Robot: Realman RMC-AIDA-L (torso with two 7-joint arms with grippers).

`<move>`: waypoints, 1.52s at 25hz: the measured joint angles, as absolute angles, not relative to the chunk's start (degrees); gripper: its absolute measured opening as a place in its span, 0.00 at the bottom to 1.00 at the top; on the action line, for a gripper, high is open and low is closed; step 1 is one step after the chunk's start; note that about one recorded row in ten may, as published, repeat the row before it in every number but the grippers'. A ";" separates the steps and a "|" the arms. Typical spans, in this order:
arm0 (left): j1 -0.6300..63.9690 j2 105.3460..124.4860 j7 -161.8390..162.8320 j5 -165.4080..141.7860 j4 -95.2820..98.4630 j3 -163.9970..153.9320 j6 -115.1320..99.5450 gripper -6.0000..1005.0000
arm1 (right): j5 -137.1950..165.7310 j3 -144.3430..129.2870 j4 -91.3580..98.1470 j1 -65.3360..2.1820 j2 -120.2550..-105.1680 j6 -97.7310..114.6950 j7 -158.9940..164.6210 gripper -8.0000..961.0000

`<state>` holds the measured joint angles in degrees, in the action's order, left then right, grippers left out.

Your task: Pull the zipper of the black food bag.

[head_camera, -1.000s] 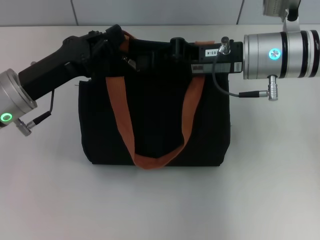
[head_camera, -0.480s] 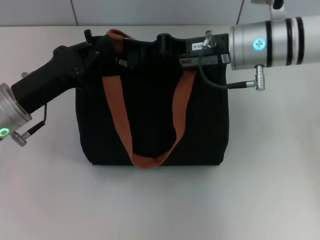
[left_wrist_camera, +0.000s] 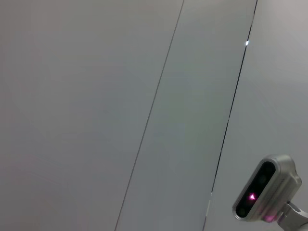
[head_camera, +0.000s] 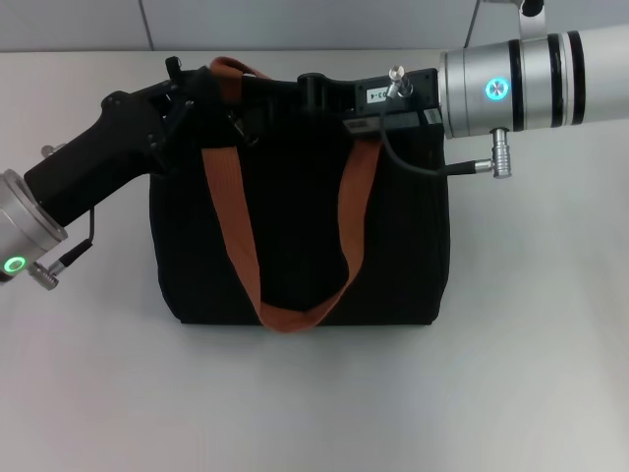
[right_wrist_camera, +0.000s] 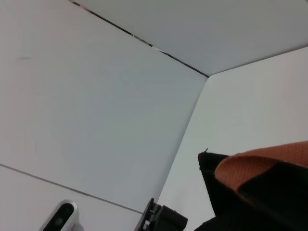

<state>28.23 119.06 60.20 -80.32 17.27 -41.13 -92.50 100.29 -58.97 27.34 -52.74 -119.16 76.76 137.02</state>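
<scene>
A black food bag [head_camera: 300, 236] with orange handles [head_camera: 236, 246] stands upright on a white table [head_camera: 314, 403]. Both grippers reach in over its top edge: the left gripper [head_camera: 211, 98] at the bag's left top corner, the right gripper [head_camera: 319, 93] near the middle of the top. The left one is most likely holding the bag's top edge; black on black, it cannot be told whether the right one is gripping anything, and the zipper is not visible. This looks like the pulling step, one arm bracing the bag; next would be a steady draw along the top edge.

White label [head_camera: 374, 95] on right arm: digits illegible.
</scene>
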 joint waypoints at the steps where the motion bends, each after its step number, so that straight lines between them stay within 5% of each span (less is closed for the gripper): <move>1: 28.30 119.06 60.14 -80.32 17.21 -41.12 -92.45 0.08 | 100.29 -59.52 27.34 -52.87 -119.16 76.71 136.74 0.01; 38: 28.87 119.09 60.87 -78.74 17.05 -41.49 -91.05 0.08 | 99.50 -57.97 33.75 -48.02 -117.40 80.19 135.63 0.02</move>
